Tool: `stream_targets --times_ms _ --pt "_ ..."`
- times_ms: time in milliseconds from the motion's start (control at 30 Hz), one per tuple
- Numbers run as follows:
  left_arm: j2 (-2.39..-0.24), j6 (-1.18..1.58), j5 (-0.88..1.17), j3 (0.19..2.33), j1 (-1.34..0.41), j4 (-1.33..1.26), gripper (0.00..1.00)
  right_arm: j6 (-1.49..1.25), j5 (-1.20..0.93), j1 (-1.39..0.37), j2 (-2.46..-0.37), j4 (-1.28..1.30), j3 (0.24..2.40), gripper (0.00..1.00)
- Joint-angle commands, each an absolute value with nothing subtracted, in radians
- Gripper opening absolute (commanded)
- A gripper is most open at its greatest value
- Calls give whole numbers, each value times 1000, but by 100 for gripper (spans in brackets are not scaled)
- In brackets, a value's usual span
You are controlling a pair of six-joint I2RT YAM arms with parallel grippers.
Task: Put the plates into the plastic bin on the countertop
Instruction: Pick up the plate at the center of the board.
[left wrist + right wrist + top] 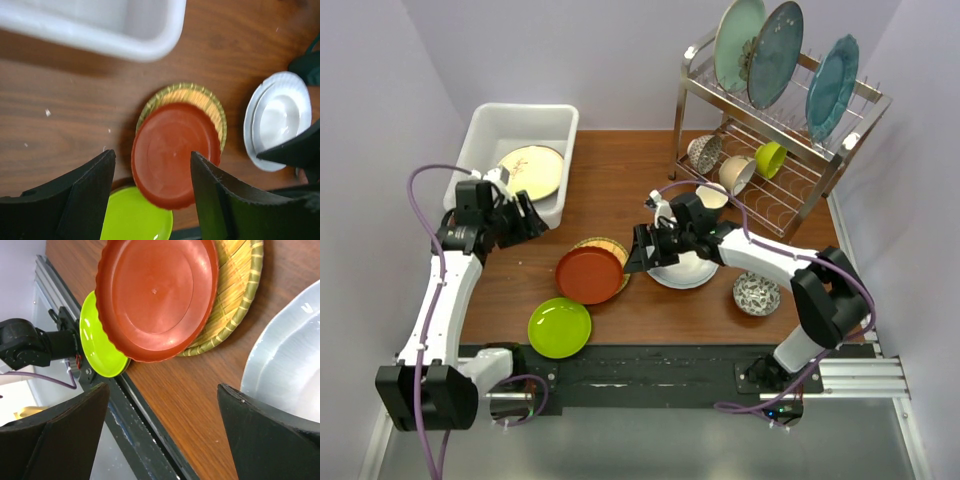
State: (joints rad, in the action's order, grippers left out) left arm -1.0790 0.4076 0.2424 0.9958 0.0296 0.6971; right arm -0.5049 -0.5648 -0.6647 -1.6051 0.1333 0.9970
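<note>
Bin: far left of the countertop. One cream plate lies in it, toward its near wall.
Plates not yet binned: the red-brown plate rests on the woven yellow plate at the middle. The lime green plate is at the near edge. The white plate is just right of the stack.
My left gripper: fingers spread, nothing between them, hanging just near of the bin.
My right gripper: fingers spread wide and empty, above the gap between red-brown plate and white plate.
Step in hand: I judge it to be lining up for the next plate, most likely the red-brown one.
Next move calls for: coming down on its raised rim where it overhangs the woven plate, closing there, lifting without dragging the plate beneath, then carrying it far left to the bin.
</note>
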Motion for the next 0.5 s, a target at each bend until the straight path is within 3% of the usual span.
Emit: stream_targets --times_ms 0,167,467 --pt "-1023 413 330 898 25 730 65 -528 -554 -695 -1655 153 1075 87" --pt "-974 420 325 805 25 732 64 -554 -558 -706 -1721 152 1117 68" --pt "-946 433 336 727 23 716 65 -568 -502 -710 -1821 209 1172 49"
